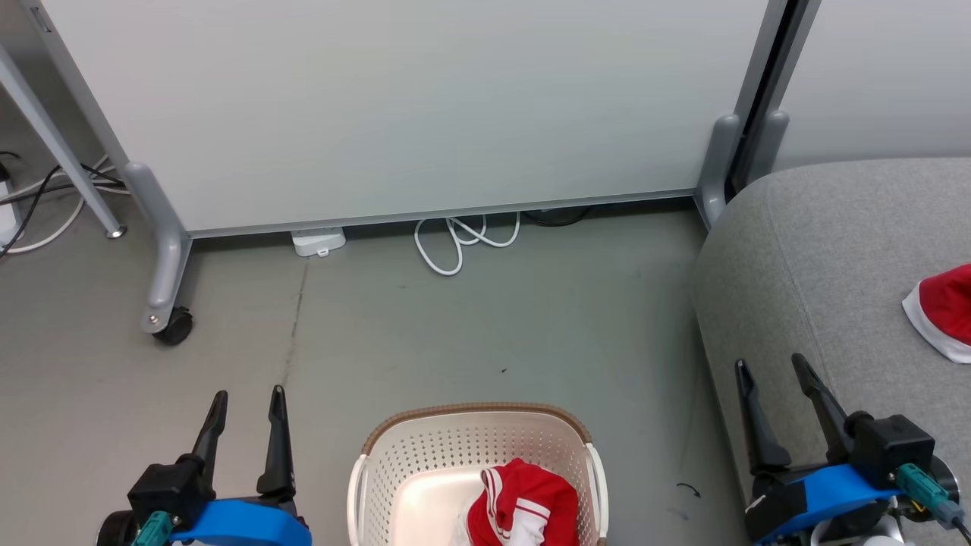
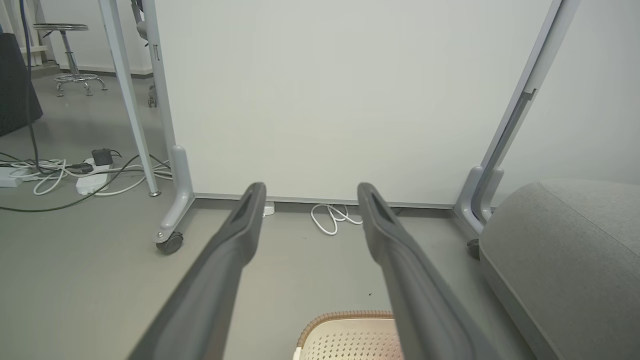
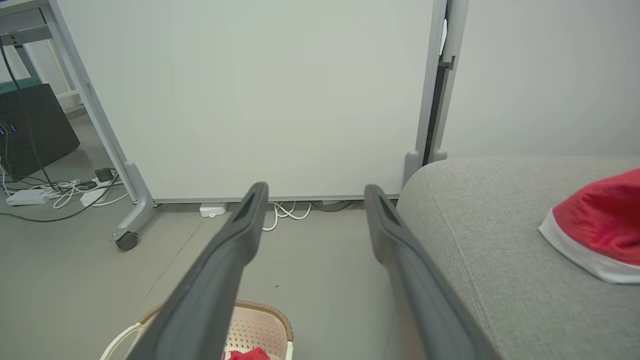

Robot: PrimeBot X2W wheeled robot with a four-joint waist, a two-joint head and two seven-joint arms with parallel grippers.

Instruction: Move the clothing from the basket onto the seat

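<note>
Since one red white-hemmed garment (image 1: 944,307) lies on the light-grey sofa (image 1: 819,250), well in from the rounded edge that faces the basket, the task looks about half done. The step in hand is fetching the second piece. The cream perforated laundry basket (image 1: 425,455) stands on the floor just left of the sofa, apart from it. The left end effector (image 1: 249,392) hovers over bare floor beside the basket's left wall. The right end effector (image 1: 768,361) hovers over the sofa's near edge, and both have their fingers spread wide and empty. The red striped garment (image 1: 523,504) sits crumpled against the basket's right wall, toward its near end, partly cut off from view. The next move probably calls for one arm to swing inward over the brown rim and dip down. It should then pinch a raised fold, not the flat plastic bottom. The basket's walls are the likely obstacle, since long fingers could catch the rim or the perforations. Beyond, a white rolling partition (image 1: 425,106) closes the far side of the floor. A looped white cable (image 1: 463,239) and a small white box (image 1: 318,241) lie at its foot, well clear of the work.
</note>
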